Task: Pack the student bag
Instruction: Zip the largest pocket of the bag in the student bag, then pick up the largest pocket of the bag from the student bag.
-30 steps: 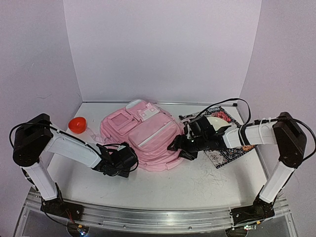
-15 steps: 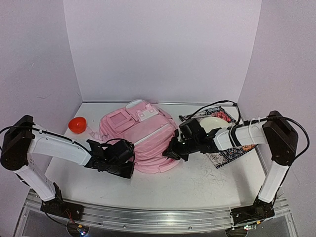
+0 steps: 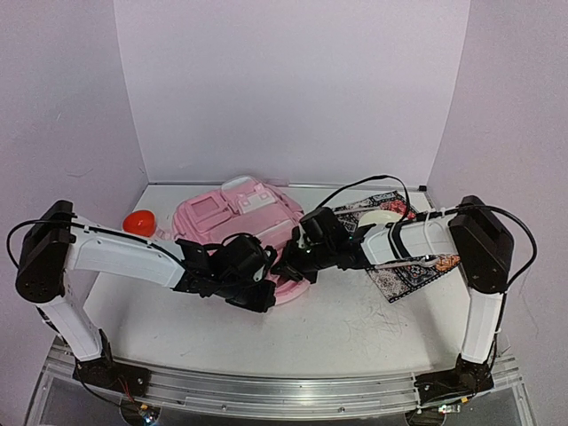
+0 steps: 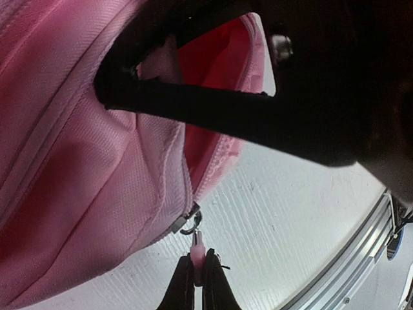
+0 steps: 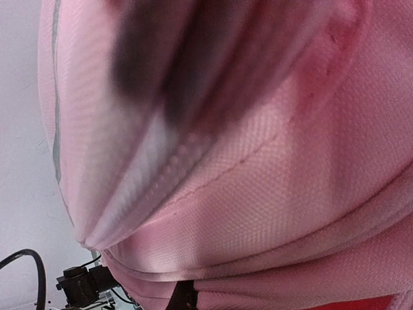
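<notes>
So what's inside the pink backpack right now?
In the student bag, only pink lining shows through the opening; the rest is covered by fabric and a black arm part.

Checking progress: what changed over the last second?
Both arms swung inward, bunching the soft pink fabric backpack toward the back. The left gripper pinched its pink zipper pull; the right gripper closed on its edge. Red bowl and patterned mat stayed.

In the top view, the left end effector (image 3: 259,291) and right end effector (image 3: 286,264) hide the near edge of the large soft pink fabric backpack (image 3: 232,213). In the right wrist view, the fingers (image 5: 161,58) are a dark blur.
</notes>
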Motion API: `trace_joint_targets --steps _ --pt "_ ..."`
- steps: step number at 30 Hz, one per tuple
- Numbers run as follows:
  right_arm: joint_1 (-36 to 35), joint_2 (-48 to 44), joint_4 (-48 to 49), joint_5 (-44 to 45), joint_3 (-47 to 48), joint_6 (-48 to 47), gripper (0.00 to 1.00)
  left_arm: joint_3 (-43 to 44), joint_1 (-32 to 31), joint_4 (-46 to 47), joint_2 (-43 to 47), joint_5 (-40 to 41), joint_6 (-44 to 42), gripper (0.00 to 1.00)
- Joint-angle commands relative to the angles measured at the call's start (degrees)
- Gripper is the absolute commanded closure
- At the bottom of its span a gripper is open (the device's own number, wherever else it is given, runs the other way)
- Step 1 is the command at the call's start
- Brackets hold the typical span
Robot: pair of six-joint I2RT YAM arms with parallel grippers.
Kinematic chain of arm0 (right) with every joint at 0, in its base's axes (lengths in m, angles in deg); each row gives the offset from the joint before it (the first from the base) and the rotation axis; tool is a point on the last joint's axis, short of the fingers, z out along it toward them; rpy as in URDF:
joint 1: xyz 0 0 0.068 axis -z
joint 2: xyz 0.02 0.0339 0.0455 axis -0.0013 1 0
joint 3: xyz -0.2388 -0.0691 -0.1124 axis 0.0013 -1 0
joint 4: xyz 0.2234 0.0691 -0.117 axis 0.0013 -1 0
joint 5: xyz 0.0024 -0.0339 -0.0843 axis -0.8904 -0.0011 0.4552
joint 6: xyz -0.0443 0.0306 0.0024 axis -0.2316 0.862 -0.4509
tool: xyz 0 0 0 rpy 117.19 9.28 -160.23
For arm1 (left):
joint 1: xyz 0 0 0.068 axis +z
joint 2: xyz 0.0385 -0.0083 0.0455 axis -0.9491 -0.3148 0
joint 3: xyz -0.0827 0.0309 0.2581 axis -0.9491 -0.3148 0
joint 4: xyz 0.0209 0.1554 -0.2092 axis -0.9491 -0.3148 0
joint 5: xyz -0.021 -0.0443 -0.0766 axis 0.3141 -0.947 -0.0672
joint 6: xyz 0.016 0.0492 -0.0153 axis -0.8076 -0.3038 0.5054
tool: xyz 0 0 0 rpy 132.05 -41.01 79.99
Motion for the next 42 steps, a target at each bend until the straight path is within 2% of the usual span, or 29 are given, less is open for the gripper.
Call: trace_joint_targets --steps 1,4,8,12,15,23,30,36,42 --pt "-1.33 -0.45 6.43 -1.11 2.65 -2.95 0.99 6.15 -2.89 8.17 -2.74 -7.42 -1.2 1.0" --pt "-1.2 -3.71 5.69 1.17 -0.22 -5.77 0.9 5.51 -2.86 8.54 -3.67 -4.98 -0.67 0.94" --pt "-1.07 -7.68 1.55 4.54 -3.17 -10.53 0.7 5.49 -2.82 8.91 -4.87 -4.43 -0.39 0.83" --pt "-0.94 -12.15 -1.5 8.22 -7.51 -12.92 0.58 4.56 -2.76 8.91 -3.39 -3.64 0.04 0.74" --pt "-0.98 -15.19 -3.04 9.91 -10.37 -14.39 0.53 2.78 -2.66 8.78 -0.76 -3.06 0.88 0.69" --pt "-3.18 -19.66 -1.12 9.81 -16.85 -19.41 0.45 -4.11 -1.24 3.71 9.57 -0.84 2.34 0.6" --pt "-6.53 -16.18 13.09 4.45 -21.4 -19.99 0.38 -7.22 4.52 -3.59 16.75 1.27 -0.6 0.54" --pt "-11.94 -11.24 14.8 11.66 -19.5 -22.21 0.41 -6.78 8.45 -8.79 18.25 1.87 -2.81 0.5" --pt "-15.2 -8.97 14.73 24.39 -18.84 -20.58 0.5 -4.88 9.58 -10.65 16.38 2.08 -4.16 0.48"
